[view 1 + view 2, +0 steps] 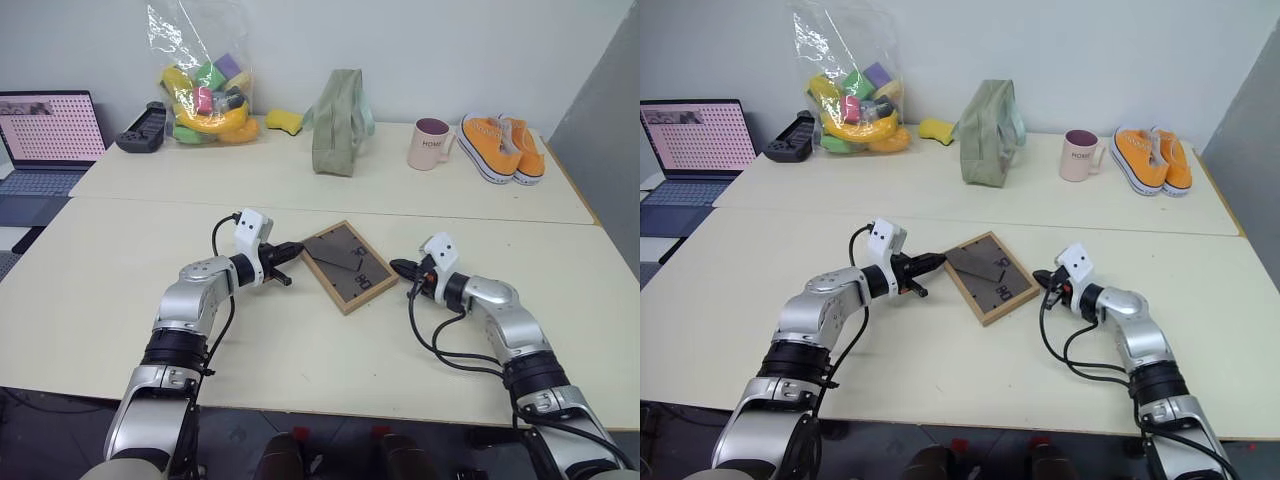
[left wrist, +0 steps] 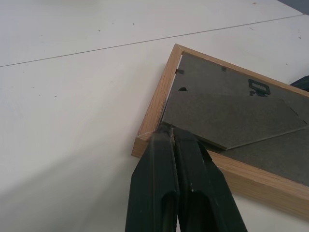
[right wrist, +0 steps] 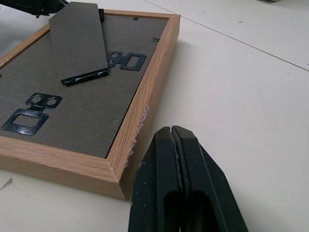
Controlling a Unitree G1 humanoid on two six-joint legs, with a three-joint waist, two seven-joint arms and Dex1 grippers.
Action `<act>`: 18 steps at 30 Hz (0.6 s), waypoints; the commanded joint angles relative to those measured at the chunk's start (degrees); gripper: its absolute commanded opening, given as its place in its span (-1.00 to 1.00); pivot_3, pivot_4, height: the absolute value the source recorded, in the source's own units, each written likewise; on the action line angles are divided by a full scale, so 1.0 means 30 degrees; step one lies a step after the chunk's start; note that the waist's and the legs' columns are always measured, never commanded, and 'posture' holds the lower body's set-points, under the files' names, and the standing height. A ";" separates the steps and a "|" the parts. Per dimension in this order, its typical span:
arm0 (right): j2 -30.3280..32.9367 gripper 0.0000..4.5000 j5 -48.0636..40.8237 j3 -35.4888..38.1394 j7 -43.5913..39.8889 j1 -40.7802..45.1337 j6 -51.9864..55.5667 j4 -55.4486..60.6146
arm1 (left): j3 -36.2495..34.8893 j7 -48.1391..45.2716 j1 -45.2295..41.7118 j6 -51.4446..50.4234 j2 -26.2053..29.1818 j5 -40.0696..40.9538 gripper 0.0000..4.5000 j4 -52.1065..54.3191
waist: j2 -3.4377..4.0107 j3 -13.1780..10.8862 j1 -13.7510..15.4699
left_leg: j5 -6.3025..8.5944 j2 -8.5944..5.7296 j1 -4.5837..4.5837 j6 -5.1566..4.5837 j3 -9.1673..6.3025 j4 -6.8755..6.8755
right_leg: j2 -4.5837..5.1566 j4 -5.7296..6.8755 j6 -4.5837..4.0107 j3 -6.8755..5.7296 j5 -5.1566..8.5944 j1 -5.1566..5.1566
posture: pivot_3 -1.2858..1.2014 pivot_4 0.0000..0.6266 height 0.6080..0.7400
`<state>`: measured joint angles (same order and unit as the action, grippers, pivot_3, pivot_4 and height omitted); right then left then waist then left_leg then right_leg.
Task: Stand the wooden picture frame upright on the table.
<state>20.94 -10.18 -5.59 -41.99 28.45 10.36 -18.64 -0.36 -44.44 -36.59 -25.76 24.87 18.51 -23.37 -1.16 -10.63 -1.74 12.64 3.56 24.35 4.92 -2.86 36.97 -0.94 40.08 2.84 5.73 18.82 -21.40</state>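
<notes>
Left eye view, wooden picture frame [image 1: 346, 265] face-down between left gripper [image 1: 296, 250], right gripper [image 1: 397, 266]

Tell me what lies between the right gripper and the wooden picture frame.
Nothing: a bare strip of table separates the right gripper from the wooden picture frame, seen in the right wrist view.

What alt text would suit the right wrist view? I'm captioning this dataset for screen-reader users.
A wooden picture frame lies face down on the pale table, its dark back with fold-out stand and black clips upward. The right gripper, fingers shut, sits just beside the frame's near corner.
</notes>
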 commanded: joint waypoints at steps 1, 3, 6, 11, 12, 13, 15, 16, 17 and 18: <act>-0.0304 -0.99 -0.0462 0.0113 0.0295 -0.0989 0.0810 0.2886 | 0.0314 -0.0351 -0.0496 0.0261 -0.0207 -0.0427 -0.98 -0.0478 | 0.0001 0.0001 0.0016 | 0.0000 0.0000 0.0000 0.0000 -0.0005 0.0000 | 0.0000 0.0000 -0.0001 -0.0007 0.0000 0.0001 | 0.03 -0.52 1.00; -0.0511 -0.99 -0.1010 0.0058 0.0522 -0.1897 0.2075 0.5256 | 0.0444 -0.0538 -0.1056 0.0566 -0.0340 -0.0700 -0.98 -0.1129 | 0.0005 0.0002 0.0031 | 0.0000 0.0000 0.0001 0.0001 -0.0013 0.0001 | 0.0000 0.0002 -0.0001 -0.0013 0.0001 0.0005 | 0.03 -0.52 1.00; -0.0570 -0.99 -0.1347 0.0013 0.0742 -0.2767 0.3371 0.7404 | 0.0595 -0.0876 -0.1756 0.1024 -0.0590 -0.1065 -0.98 -0.2024 | 0.0007 0.0003 0.0025 | -0.0011 -0.0008 0.0006 0.0011 -0.0030 0.0000 | -0.0001 0.0005 0.0000 -0.0025 0.0001 0.0005 | 0.03 -0.52 1.00; -0.0668 -0.99 -0.1669 0.0212 0.1324 -0.3552 0.4638 0.9047 | 0.0870 -0.1357 -0.2962 0.2106 -0.1151 -0.1741 -0.98 -0.3853 | 0.0006 0.0003 0.0080 | -0.0013 -0.0019 0.0006 0.0010 -0.0038 0.0000 | -0.0001 -0.0001 0.0002 -0.0033 0.0002 0.0013 | 0.03 -0.52 1.00; -0.0672 -0.99 -0.1733 0.0254 0.1435 -0.3634 0.4781 0.9197 | 0.0909 -0.1460 -0.3190 0.2337 -0.1262 -0.1887 -0.98 -0.4219 | 0.0006 0.0003 0.0081 | -0.0012 -0.0019 0.0007 0.0010 -0.0037 -0.0001 | -0.0001 -0.0005 0.0002 -0.0031 0.0002 0.0012 | 0.03 -0.52 1.00; -0.0674 -0.99 -0.1801 0.0300 0.1564 -0.3717 0.4927 0.9330 | 0.0947 -0.1567 -0.3429 0.2575 -0.1383 -0.2003 -0.98 -0.4583 | 0.0006 0.0003 0.0085 | -0.0012 -0.0021 0.0008 0.0009 -0.0037 -0.0002 | 0.0000 -0.0005 0.0002 -0.0031 0.0002 0.0013 | 0.03 -0.52 1.00; -0.0723 -0.99 -0.1944 0.0405 0.1801 -0.3859 0.5170 0.9557 | 0.0985 -0.1707 -0.3855 0.2938 -0.1588 -0.2164 -0.98 -0.5214 | 0.0006 0.0003 0.0090 | -0.0012 -0.0022 0.0009 0.0009 -0.0038 -0.0002 | 0.0000 -0.0007 0.0001 -0.0032 0.0002 0.0012 | 0.03 -0.52 1.00; -0.0735 -0.99 -0.1992 0.0436 0.1893 -0.3923 0.5252 0.9661 | 0.0987 -0.1767 -0.4042 0.3099 -0.1679 -0.2234 -0.98 -0.5502 | 0.0006 0.0003 0.0087 | -0.0012 -0.0024 0.0012 0.0009 -0.0042 -0.0002 | 0.0000 -0.0007 0.0001 -0.0035 0.0002 0.0012 | 0.03 -0.52 1.00; -0.0724 -0.99 -0.2010 0.0464 0.1956 -0.4004 0.5280 0.9763 | 0.0986 -0.1819 -0.4216 0.3268 -0.1772 -0.2312 -0.98 -0.5798 | 0.0006 0.0003 0.0077 | -0.0012 -0.0025 0.0014 0.0009 -0.0040 -0.0002 | 0.0000 -0.0011 0.0002 -0.0031 0.0002 0.0008 | 0.03 -0.52 1.00; -0.0699 -0.99 -0.1987 0.0510 0.2033 -0.4073 0.5245 0.9834 | 0.0971 -0.1859 -0.4357 0.3409 -0.1852 -0.2387 -0.98 -0.6045 | 0.0006 0.0003 0.0073 | -0.0012 -0.0025 0.0016 0.0009 -0.0039 -0.0003 | 0.0000 -0.0010 0.0001 -0.0030 0.0002 0.0008 | 0.03 -0.52 1.00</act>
<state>18.94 -14.97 -5.59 -36.54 16.39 26.23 8.05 1.97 -48.90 -48.15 -17.13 19.92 11.91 -41.08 -1.14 -10.62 -1.52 12.60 3.49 24.40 4.94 -2.98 36.96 -0.94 40.05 2.84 5.63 18.83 -21.38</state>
